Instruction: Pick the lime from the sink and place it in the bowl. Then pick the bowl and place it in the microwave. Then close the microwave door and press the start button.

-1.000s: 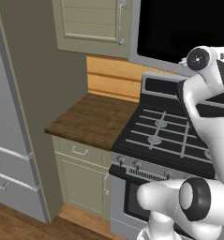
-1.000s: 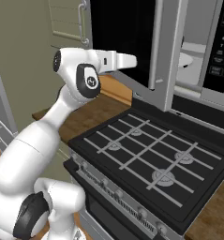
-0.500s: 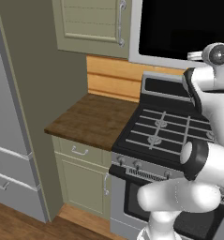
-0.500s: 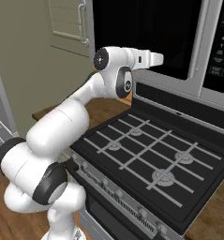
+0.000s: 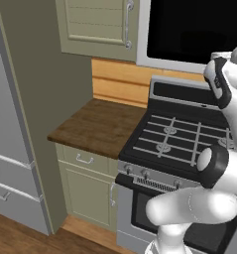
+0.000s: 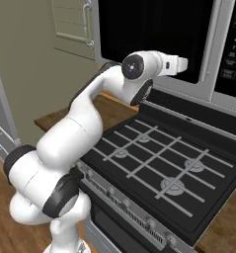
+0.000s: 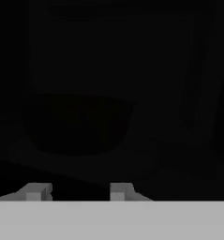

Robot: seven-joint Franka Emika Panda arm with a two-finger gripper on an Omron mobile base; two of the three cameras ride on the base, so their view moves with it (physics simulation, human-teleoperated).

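The microwave (image 6: 223,54) hangs above the range, and the microwave door (image 6: 149,29) lies shut, with its black glass (image 5: 189,30) facing me. My gripper (image 6: 182,63) reaches level toward the lower right part of that door, close to the glass. In the hand view my gripper (image 7: 78,192) is open, its fingertips (image 7: 36,191) apart with nothing between them. Behind the dark glass a dim rounded shape, the bowl (image 7: 78,124), shows faintly. The lime is hidden and the sink is out of view.
A black gas range (image 6: 154,163) with grates stands right under the arm. A brown wooden counter (image 5: 95,126) lies left of it, with green-grey cabinets (image 5: 95,25) above and a tall grey fridge (image 5: 11,149) at far left. The microwave's button panel (image 6: 235,44) is right of the door.
The microwave door has swung from open to shut. The arm swept right along with it, and the fingers have drawn closer together.
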